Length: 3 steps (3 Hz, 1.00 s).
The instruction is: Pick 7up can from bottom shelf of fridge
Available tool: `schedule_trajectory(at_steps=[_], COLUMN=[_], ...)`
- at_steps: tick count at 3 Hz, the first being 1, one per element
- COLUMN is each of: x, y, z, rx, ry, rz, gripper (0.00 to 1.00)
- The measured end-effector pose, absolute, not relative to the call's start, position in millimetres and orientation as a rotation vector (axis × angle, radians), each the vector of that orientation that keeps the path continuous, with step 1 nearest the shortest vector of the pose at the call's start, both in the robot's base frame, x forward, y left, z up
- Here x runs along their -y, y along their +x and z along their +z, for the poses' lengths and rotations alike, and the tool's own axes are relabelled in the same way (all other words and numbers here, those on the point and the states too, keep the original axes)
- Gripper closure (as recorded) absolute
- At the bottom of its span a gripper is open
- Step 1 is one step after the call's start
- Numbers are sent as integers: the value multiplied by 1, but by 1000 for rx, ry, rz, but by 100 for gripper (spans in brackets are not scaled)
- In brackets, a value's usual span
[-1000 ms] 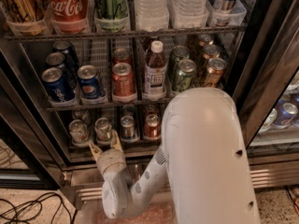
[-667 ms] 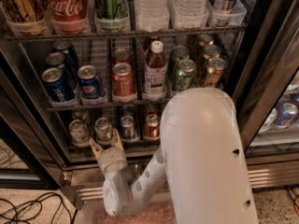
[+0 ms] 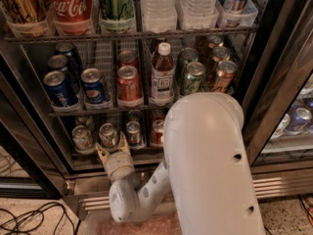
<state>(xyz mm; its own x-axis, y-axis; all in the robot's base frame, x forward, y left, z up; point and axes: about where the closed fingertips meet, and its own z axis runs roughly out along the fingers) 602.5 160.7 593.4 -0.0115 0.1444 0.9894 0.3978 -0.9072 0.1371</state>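
Now pincer (image 3: pixel 112 149) (spread) near 7up can (image 3: pixel 108 134).

Red can (image 3: pixel 68 6): "Coca-Cola" script. Blue can (image 3: pixel 59 89): "pepsi". Other labels unreadable. Gripper (image 3: pixel 112 148) at front edge of bottom shelf (image 3: pixel 146 153).

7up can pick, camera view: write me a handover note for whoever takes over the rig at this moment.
Gripper: open and holding nothing. It is low at the front edge of the bottom shelf of the fridge.
7up can: upright on the bottom shelf, apparently second from the left. It sits just behind the spread fingers and is not yet gripped.
Done: approach and rough line-up with the can.
Left: ease forward around the can, close, lift and draw it out, probably minding the can to its right.
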Motion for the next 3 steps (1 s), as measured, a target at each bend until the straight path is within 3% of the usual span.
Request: schedule_trajectory(at_steps=[3], x=[-158], y=[629], z=[593], rx=[571], ry=[-2038], rz=[-2072], gripper=[33])
